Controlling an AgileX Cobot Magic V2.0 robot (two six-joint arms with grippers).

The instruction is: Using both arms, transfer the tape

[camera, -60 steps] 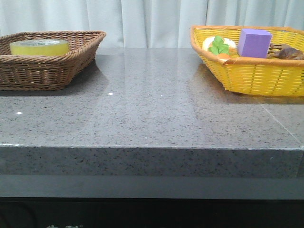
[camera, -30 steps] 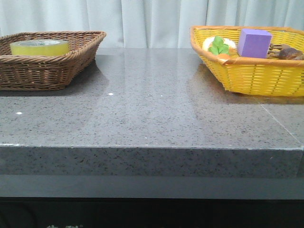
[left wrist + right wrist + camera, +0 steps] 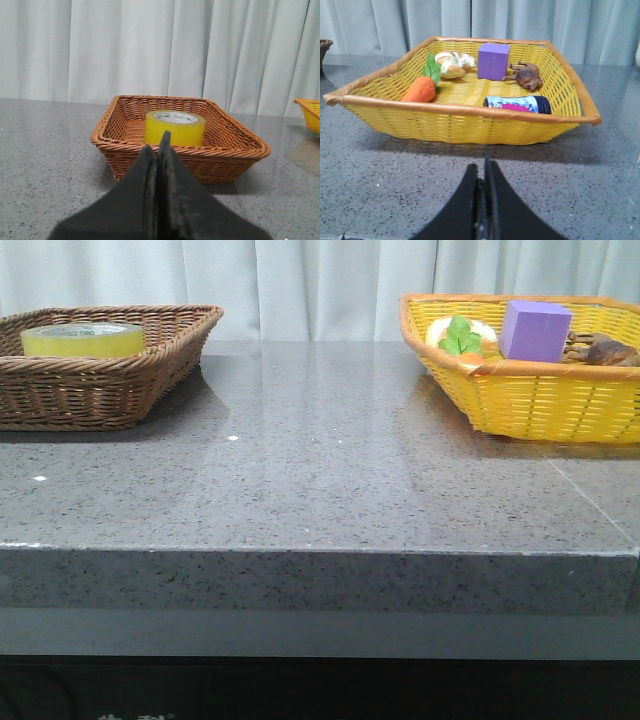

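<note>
Nothing has shifted over the last second: the wide translucent yellow tape roll (image 3: 175, 128) sits in the brown wicker basket (image 3: 235, 150) ahead of the closed left gripper (image 3: 158, 150); the right gripper (image 3: 485, 175), also closed, faces the yellow woven basket (image 3: 470, 122). Transfer not begun.

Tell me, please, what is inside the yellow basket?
The yellow basket holds a toy carrot, a purple cube, a pale shell-like piece, a brown animal figure and a small can. Its near wall hides the floor just behind it.
</note>
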